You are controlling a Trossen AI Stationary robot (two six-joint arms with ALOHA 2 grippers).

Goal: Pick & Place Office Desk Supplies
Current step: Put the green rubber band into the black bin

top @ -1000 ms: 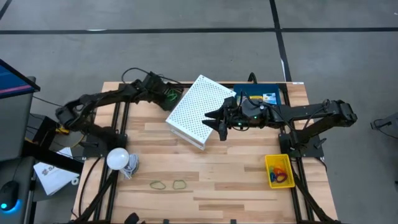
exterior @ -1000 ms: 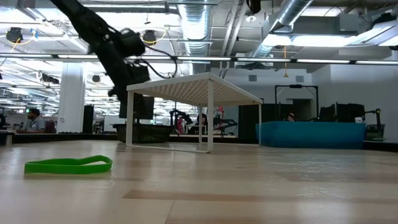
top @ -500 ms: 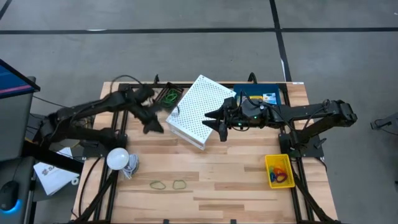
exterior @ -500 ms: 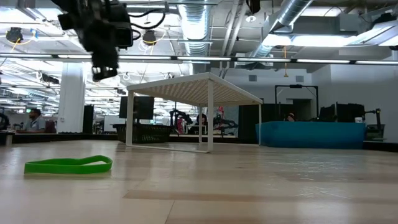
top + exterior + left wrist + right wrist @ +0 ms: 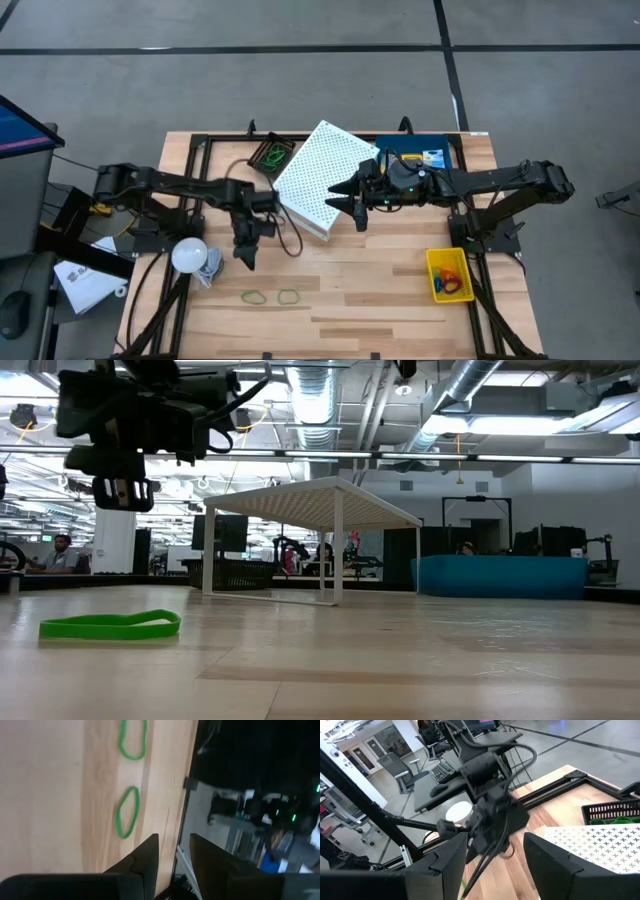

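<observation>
Two green rubber bands (image 5: pixel 255 296) (image 5: pixel 290 296) lie flat on the wood near the table's front edge; the left wrist view shows them as well (image 5: pixel 127 812) (image 5: pixel 132 740). My left gripper (image 5: pixel 243 262) hangs above the table just behind them, open, with nothing between its fingers (image 5: pixel 174 857). A black mesh tray (image 5: pixel 270 155) at the far left holds green bands. The blue tray (image 5: pixel 425 157) stands at the far right, the yellow tray (image 5: pixel 448 275) at the near right. My right gripper (image 5: pixel 343 205) is open and hovers over the white shelf's right edge.
A white perforated shelf (image 5: pixel 320 178) stands on legs at the table's middle, between the two arms. A white round bulb-like object (image 5: pixel 190 255) lies at the near left. Bare wood lies between the green bands and the yellow tray.
My left gripper has swung from over the black mesh tray toward the table's near edge, past the white shelf's left side, turning so that it points down toward the green bands. The bands and trays have not moved.
</observation>
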